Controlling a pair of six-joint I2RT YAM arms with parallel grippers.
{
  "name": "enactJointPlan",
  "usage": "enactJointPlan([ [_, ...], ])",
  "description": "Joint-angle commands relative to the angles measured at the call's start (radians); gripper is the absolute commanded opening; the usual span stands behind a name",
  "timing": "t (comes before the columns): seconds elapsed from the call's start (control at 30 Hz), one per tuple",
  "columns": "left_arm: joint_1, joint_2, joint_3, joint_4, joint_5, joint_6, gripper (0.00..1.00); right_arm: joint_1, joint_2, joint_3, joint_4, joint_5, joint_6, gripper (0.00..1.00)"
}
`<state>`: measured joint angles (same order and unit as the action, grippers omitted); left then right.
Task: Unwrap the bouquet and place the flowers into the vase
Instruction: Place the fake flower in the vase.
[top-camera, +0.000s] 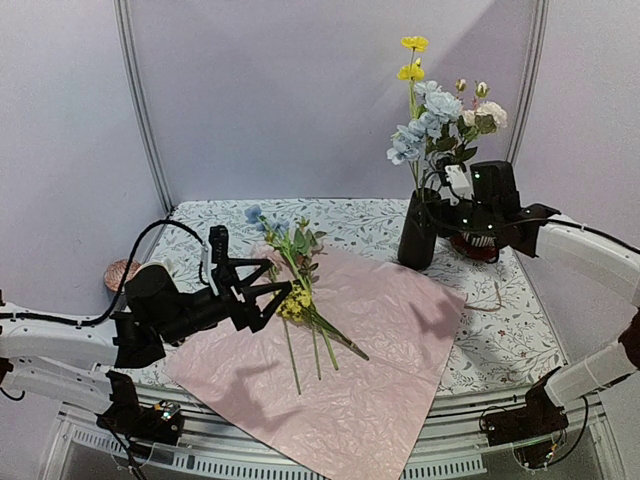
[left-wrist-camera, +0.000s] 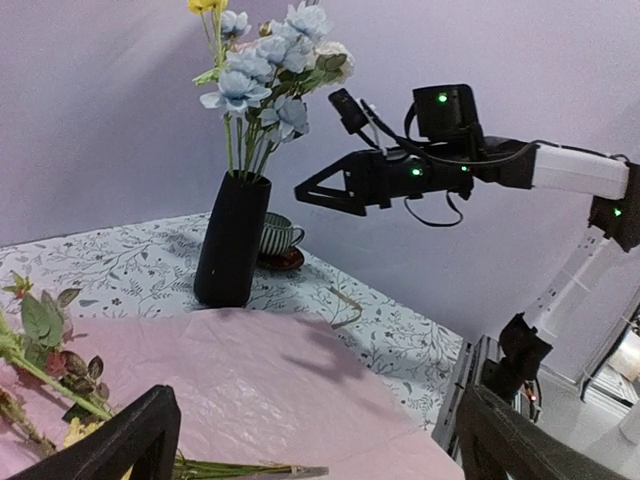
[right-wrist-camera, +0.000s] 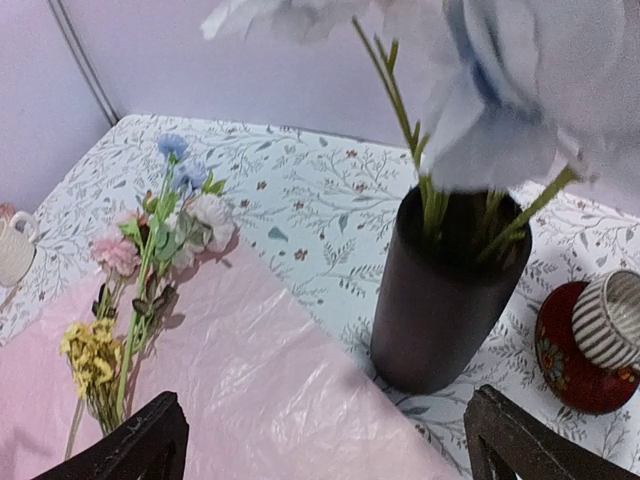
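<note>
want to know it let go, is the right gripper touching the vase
Apart. The left wrist view shows bare wall between the right gripper and the vase.

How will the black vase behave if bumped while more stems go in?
Likely tippy: the vase is tall and slim, and the flowers in it stand high above its rim. A knock near the top would probably topple it; the ribbed cup sits close beside.

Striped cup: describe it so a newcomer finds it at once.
Find the tall black vase holding flowers at the table's far right. Beside it lies a red saucer; the cup stands on it, small, striped dark and pale.
</note>
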<state>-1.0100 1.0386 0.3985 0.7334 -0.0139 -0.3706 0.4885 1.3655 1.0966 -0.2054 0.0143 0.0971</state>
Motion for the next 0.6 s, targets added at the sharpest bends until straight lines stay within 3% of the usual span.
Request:
enactJointPlan([
  [0.0, 0.0, -0.022, 0.028, -0.109, -0.08, -0.05, 0.98, 0.002, -0.087, -0.076, -0.035, -0.124, 0.044, 0.99],
  [0.2, 0.046, -0.019, 0.041, -0.264, -0.139, -0.181, 0.98, 0.072, -0.114, -0.079, -0.107, -0.103, 0.108, 0.99],
  [0.33, 0.09, -0.018, 0.026, -0.396, -0.198, -0.356, 0.98, 0.132, -0.116, -0.089, -0.11, -0.093, 0.12, 0.99],
  [0.47, 0.147, 0.008, -0.026, -0.406, -0.121, -0.44, 0.98, 0.173, -0.11, -0.113, -0.068, -0.113, 0.139, 0.99],
  [0.57, 0.168, 0.057, -0.027, -0.413, -0.079, -0.472, 0.91, 0.186, -0.09, -0.143, -0.008, -0.163, 0.155, 1.0],
])
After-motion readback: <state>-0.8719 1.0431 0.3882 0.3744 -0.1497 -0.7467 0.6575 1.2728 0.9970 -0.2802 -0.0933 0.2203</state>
